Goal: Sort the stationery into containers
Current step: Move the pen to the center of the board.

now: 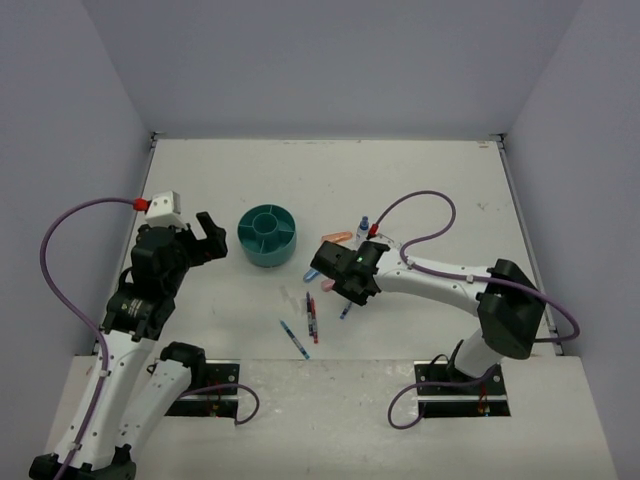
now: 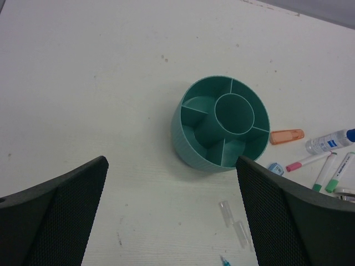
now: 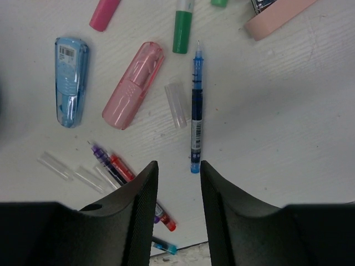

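While our right claw (image 3: 178, 164) sits narrow with nothing clamped, the thin blue pen (image 3: 196, 111) lies flat on the table, centre of the wrist view. Its lower end is just at the fingertips, close to the finger on the frame's right. Risk: we'd catch only that end, off-centre, so the pen pivots or squirts out. The thin red and purple pens (image 3: 121, 167), lower left, could get nudged. The round teal plastic organizer (image 1: 268, 258) is well apart, left of centre in the top view. Our left claw (image 2: 172, 160) is wide open near it, holding nothing.

Teal organizer (image 1: 269, 236), pens (image 1: 311, 318) scattered, right tool (image 1: 336, 286) near them
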You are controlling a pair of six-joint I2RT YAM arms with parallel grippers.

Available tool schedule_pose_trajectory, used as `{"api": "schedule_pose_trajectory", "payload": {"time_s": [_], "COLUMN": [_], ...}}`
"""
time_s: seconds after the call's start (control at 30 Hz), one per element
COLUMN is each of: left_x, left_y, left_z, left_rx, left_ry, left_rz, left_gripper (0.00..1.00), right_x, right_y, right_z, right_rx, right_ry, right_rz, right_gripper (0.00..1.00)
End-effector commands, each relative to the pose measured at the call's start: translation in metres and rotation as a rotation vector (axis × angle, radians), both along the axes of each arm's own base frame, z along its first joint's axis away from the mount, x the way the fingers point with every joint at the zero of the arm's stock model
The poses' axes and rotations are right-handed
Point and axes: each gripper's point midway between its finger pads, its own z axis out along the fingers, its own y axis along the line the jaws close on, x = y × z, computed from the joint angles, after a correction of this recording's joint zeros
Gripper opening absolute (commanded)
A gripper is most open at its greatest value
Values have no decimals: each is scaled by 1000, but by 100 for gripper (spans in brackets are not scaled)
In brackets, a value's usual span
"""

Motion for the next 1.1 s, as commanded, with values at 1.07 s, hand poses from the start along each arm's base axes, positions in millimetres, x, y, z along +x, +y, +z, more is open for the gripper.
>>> {"api": "schedule_pose_trajectory", "payload": {"time_s": [1.07], "left_x": [3], "left_y": [-13], "left_z": [5], "left_rx": [2], "left_ry": [-36], "left_rz": [-65], "left_gripper": [100], "right_x": [-15], "right_y": [-13], "right_z": [-70], "right_rx": [-83], "right_ry": [69], "right_rz": [-61], "right_gripper": [26]}}
